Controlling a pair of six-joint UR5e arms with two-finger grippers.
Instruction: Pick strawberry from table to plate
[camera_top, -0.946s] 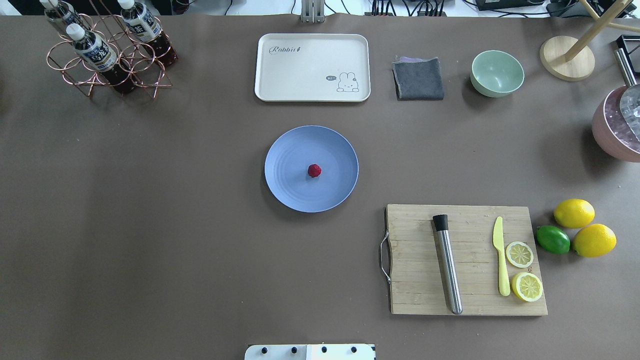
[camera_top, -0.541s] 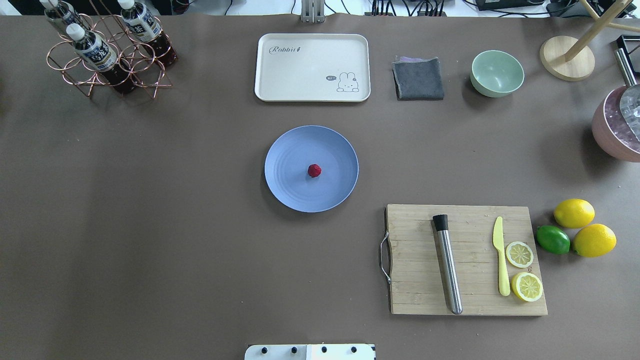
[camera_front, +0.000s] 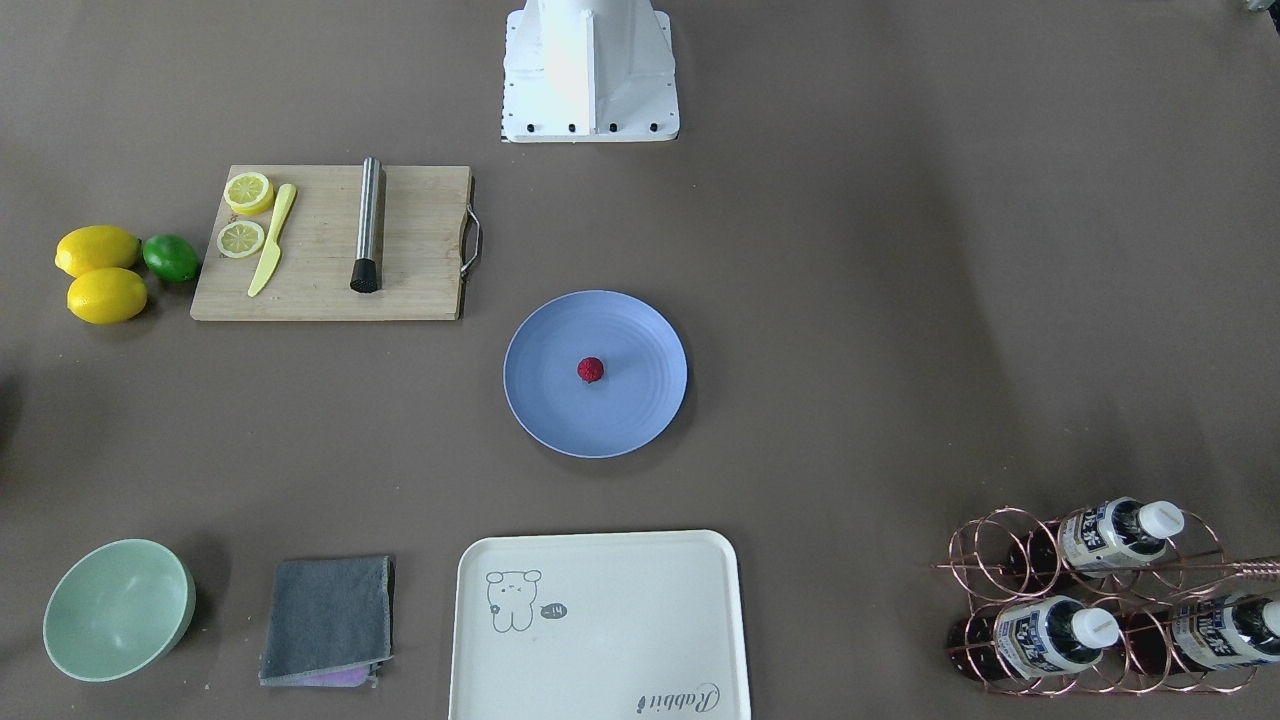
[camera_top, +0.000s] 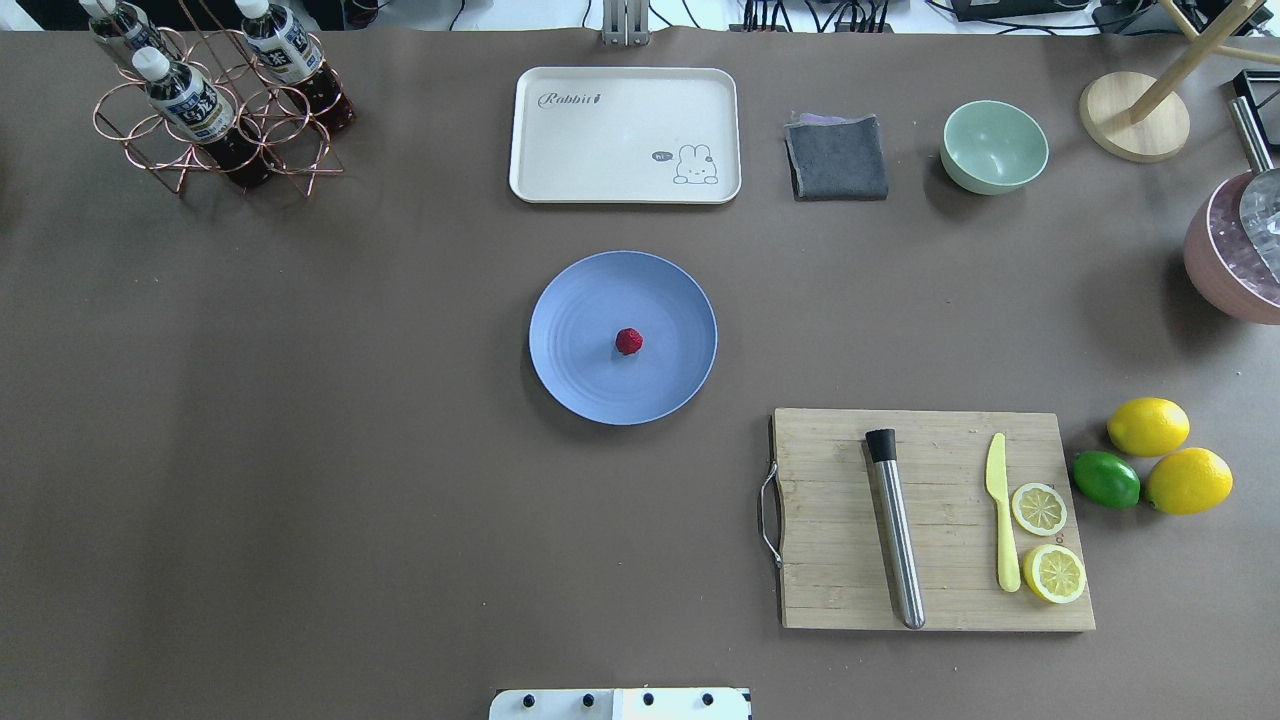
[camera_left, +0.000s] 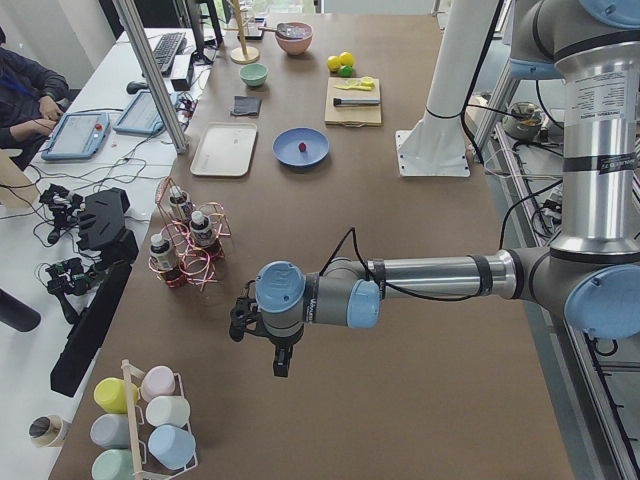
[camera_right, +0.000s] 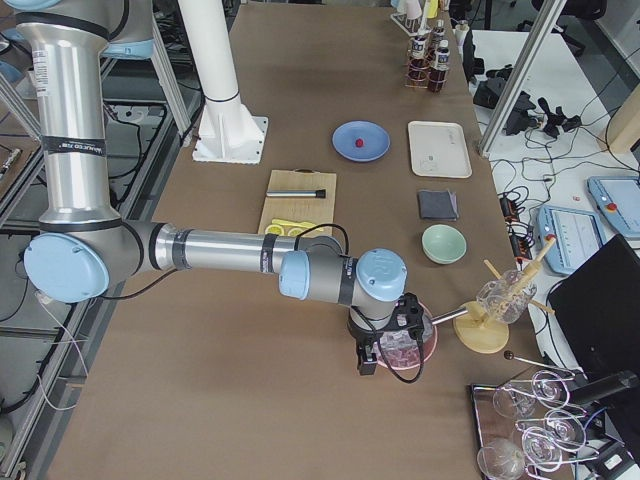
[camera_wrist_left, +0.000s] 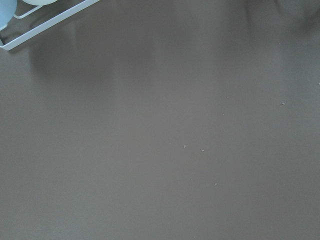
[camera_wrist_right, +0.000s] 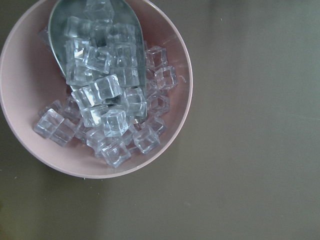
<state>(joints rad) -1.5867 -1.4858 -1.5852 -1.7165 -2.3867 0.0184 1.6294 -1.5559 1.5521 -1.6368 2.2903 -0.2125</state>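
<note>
The small dark red strawberry (camera_top: 629, 341) (camera_front: 590, 370) lies near the middle of the round blue plate (camera_top: 575, 300) (camera_front: 645, 405), which rests on the grey-brown table (camera_top: 300, 450). Neither gripper shows in the overhead or front view. In the exterior left view my left gripper (camera_left: 283, 362) hangs over bare table at the near end, far from the plate (camera_left: 318, 156). My right gripper (camera_right: 368, 358), in the exterior right view, hovers beside a pink bowl of ice (camera_right: 405, 345), also far from the plate (camera_right: 376, 133). I cannot tell whether either gripper is open or shut.
A cutting board (camera_top: 940, 600) carries a steel muddler, a yellow knife and lemon slices; lemons and a lime (camera_top: 1105, 479) lie beside it. A cream tray (camera_top: 625, 135), grey cloth (camera_top: 837, 158), green bowl (camera_top: 994, 146) and a bottle rack (camera_top: 215, 100) line the far edge.
</note>
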